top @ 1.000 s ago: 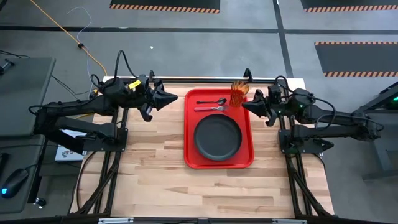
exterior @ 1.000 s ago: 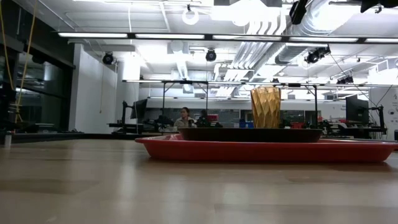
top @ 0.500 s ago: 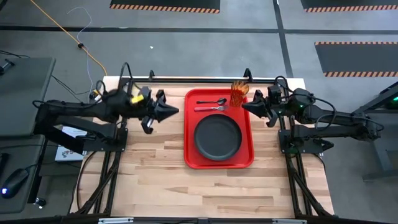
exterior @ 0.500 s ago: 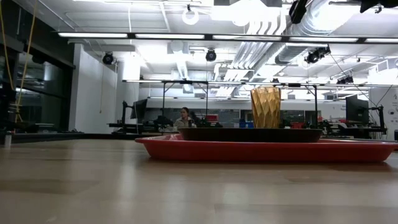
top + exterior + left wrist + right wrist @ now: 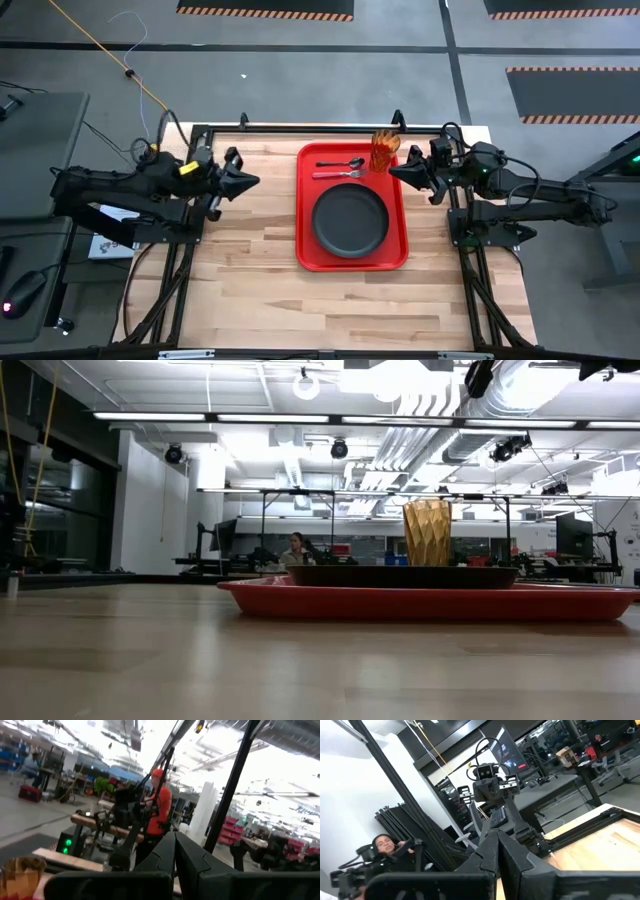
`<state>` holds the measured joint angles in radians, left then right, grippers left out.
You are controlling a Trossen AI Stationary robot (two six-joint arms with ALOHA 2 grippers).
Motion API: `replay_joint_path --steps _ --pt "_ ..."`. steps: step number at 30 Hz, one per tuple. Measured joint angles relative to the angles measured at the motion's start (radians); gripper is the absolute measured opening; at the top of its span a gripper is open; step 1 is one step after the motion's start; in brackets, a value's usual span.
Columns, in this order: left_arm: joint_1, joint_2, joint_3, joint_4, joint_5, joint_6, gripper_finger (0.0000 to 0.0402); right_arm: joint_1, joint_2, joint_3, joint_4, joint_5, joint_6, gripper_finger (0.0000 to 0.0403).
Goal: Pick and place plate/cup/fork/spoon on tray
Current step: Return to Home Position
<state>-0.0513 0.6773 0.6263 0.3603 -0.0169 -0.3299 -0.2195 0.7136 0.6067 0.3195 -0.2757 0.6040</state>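
The red tray [image 5: 305,255] lies at the table's middle right. On it rest the dark plate [image 5: 350,220], the amber cup [image 5: 384,150] at its far right corner, the dark spoon [image 5: 342,163] and the red-handled fork [image 5: 338,174]. In the low view the cup [image 5: 427,532] stands upright behind the plate [image 5: 400,576] on the tray [image 5: 430,603]. My left gripper [image 5: 252,181] is shut and empty, above the table left of the tray. My right gripper [image 5: 395,171] is shut and empty, just right of the cup.
Bare wooden table [image 5: 250,270] lies left of and in front of the tray. A black frame rail [image 5: 320,127] runs along the far edge. People show in the room beyond the table.
My left gripper has drawn back toward the table's left edge, away from the tray, staying shut. The right arm and the things on the tray have kept still.
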Motion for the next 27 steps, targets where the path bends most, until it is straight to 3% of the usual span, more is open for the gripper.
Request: replay_joint_path --steps 27 --pt "0.025 -0.466 -0.021 -0.412 0.011 0.123 0.0000 0.000 0.000 0.000 -0.001 0.044 0.070 0.0000"
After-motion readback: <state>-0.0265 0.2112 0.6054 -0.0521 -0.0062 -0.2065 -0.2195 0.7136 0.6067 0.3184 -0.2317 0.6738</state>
